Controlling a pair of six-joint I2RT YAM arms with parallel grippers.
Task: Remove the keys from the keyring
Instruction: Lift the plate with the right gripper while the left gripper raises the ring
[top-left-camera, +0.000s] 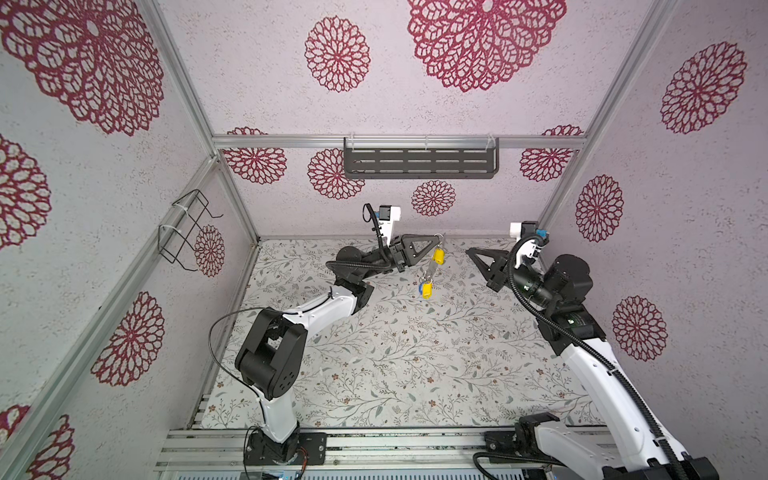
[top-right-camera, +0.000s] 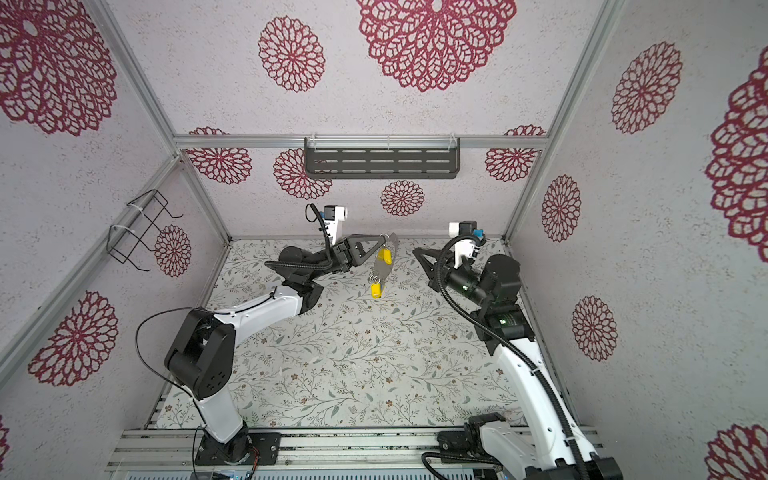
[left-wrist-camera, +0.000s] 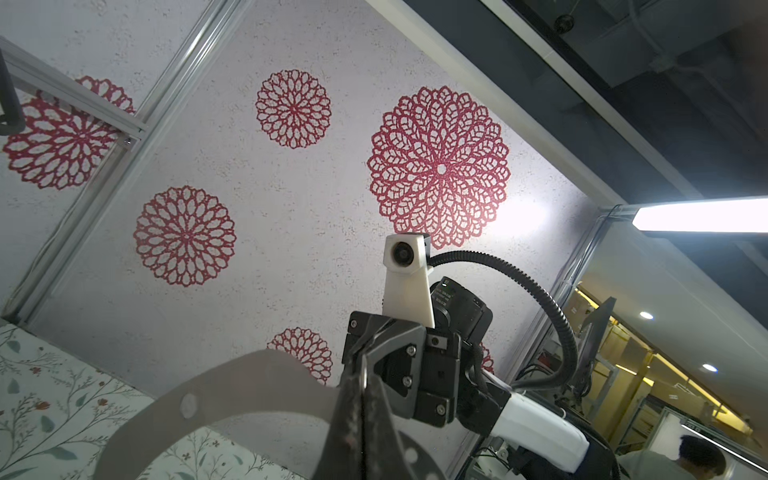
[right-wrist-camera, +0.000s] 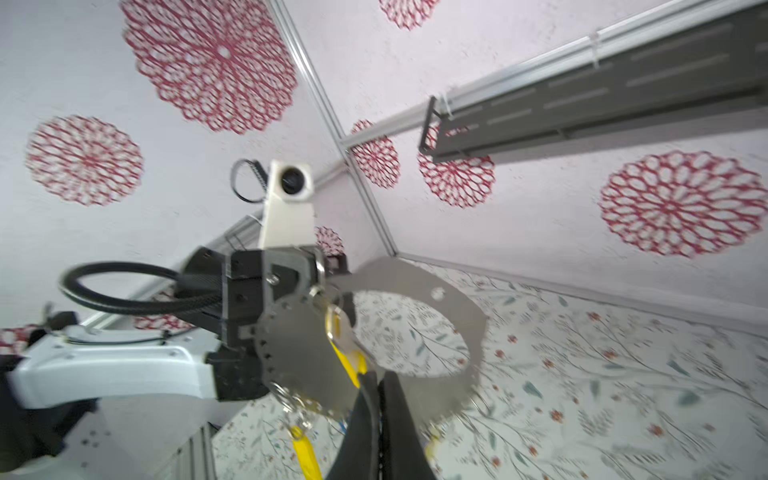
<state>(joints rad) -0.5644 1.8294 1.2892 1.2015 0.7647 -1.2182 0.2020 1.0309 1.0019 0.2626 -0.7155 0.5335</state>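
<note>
The floral counter (top-left-camera: 374, 353) lies bare under both arms; nothing of the task rests on it. The left gripper (top-left-camera: 432, 241) is raised above the far half of the counter, its jaws clamped on the top rim of the keyring (top-right-camera: 382, 268). The grey plate hangs free below them, clear of the counter. The right gripper (top-left-camera: 471, 252) is near the keyring but apart from it. Its jaws are pressed together, with nothing visibly between them. At least three keys hang from the plate: an upper yellow key (top-left-camera: 437, 255) just under the left grip, and at the bottom end a lower yellow key (top-left-camera: 427, 292) with a blue key (top-left-camera: 422, 286) touching it.

The plate is pinched at one edge only, so I judge that any tug on a key could swing or twist it, or drag it out of the left jaws. The right jaws must open before closing in, or they will knock the keys aside. The tiny rings may also snag in the rim holes.
</note>
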